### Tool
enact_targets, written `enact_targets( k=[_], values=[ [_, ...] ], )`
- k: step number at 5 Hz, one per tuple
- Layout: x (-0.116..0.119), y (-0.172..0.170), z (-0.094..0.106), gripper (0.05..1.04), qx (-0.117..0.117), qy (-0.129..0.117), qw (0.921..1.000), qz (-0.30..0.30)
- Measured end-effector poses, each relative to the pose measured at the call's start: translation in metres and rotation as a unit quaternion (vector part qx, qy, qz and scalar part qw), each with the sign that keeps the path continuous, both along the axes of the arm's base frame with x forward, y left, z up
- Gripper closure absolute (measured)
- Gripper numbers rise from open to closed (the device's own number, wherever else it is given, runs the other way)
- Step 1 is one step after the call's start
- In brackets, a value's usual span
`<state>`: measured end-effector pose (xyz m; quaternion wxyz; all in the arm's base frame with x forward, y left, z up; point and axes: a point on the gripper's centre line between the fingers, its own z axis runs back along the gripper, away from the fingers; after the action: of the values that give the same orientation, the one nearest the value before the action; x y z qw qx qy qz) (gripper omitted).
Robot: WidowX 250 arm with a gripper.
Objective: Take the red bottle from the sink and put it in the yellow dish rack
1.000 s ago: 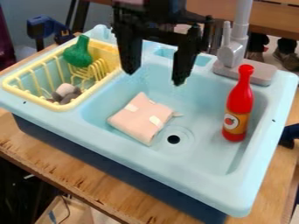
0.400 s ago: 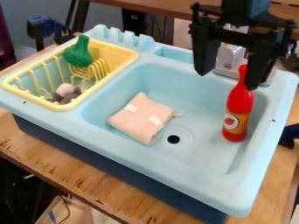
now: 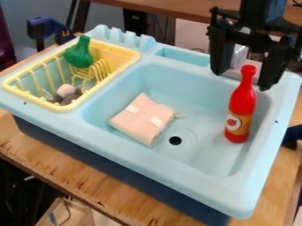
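Claw [image 3: 242,80], black, fingers wide apart: shifted from over the basin's middle to above the bottle's neck, seemingly better aligned with it. Toy ketchup bottle [image 3: 241,106], red, ungripped: upright in the light-blue sink [image 3: 126,152], beside folded pink cloth [image 3: 143,120].

blue-grey wall [image 3: 105,18], brown wooden table [image 3: 162,9]

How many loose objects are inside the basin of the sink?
2. A folded pink cloth lies left of the drain hole in the picture, and a red bottle stands near the basin's right side.
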<state>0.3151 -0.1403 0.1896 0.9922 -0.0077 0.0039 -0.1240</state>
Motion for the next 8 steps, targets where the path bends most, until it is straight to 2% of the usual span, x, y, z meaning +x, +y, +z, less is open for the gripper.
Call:
enact_targets(
  k=[1,2,4,5,6,7,8],
  values=[
    [0.006,-0.002,-0.007,0.079,0.002,0.007,0.9999,-0.008],
    [0.015,0.002,-0.016,0.133,-0.004,0.006,1.0,-0.002],
    [0.022,0.006,-0.029,0.698,-0.016,-0.01,0.9995,0.024],
    [0.019,0.004,-0.029,0.741,-0.031,-0.021,0.9989,0.027],
    [0.006,0.004,-0.017,0.742,-0.053,-0.039,0.9972,0.036],
    [-0.011,0.012,0.018,0.742,-0.066,-0.072,0.9936,0.057],
    [-0.036,0.03,0.052,0.742,-0.048,-0.085,0.991,0.092]
  ],
)
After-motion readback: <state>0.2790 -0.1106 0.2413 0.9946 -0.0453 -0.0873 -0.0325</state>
